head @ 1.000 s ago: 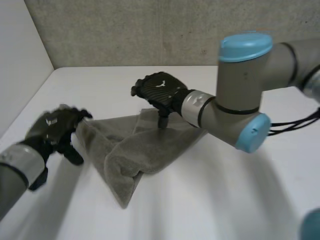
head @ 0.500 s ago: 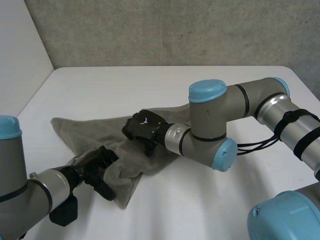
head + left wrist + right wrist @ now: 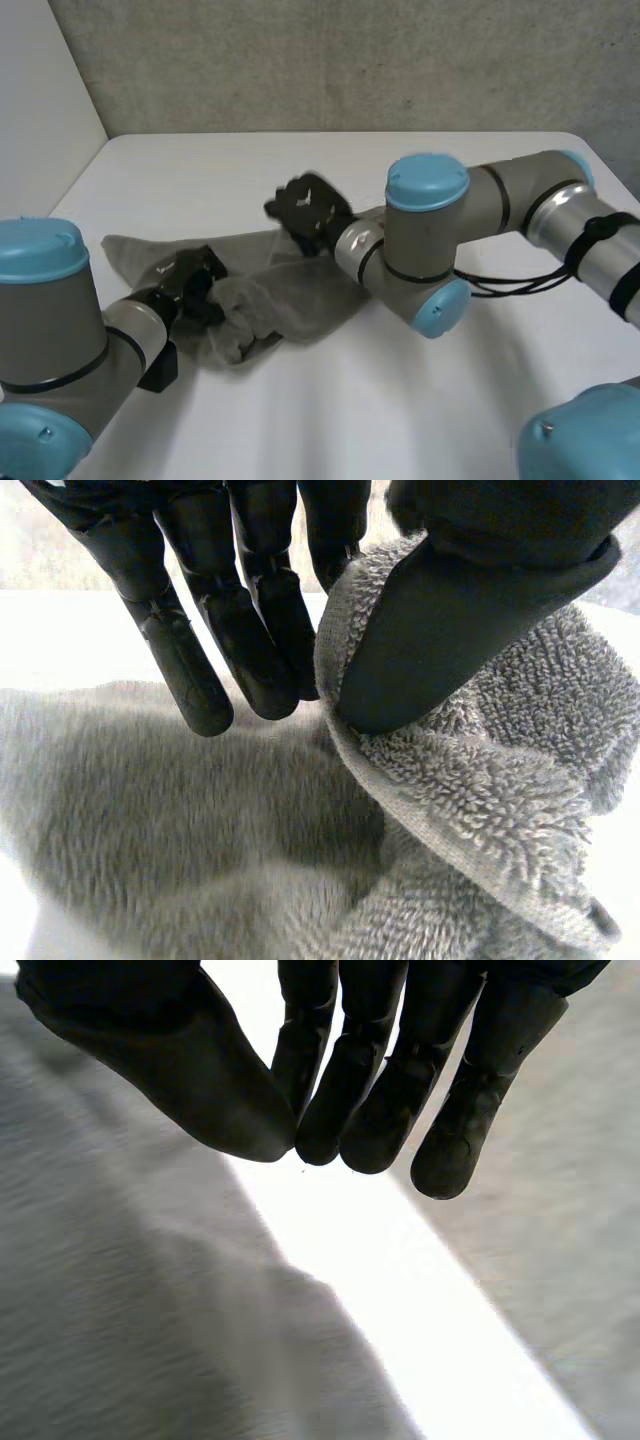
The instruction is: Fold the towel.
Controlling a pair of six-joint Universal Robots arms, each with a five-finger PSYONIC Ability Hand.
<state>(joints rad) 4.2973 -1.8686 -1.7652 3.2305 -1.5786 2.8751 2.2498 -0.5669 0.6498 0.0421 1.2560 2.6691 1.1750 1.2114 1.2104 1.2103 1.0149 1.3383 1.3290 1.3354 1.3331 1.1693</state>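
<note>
Grey towel (image 3: 300,290) lies bunched up, w/ white table (image 3: 200,170) showing all round it. L hand (image 3: 188,288) is at the towel's near-left end, thumb & fingers (image 3: 250,630) pinching a raised fold of its edge. R hand (image 3: 308,208) is above the towel's far edge, fingers (image 3: 370,1080) curled closed, tips meeting the thumb, nothing btwn them.

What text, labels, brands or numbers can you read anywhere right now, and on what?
None readable: no words, numbers or labels on the towel or the table.
Small pale marks on the backs of the left hand and the right hand: too small and blurred to read.
</note>
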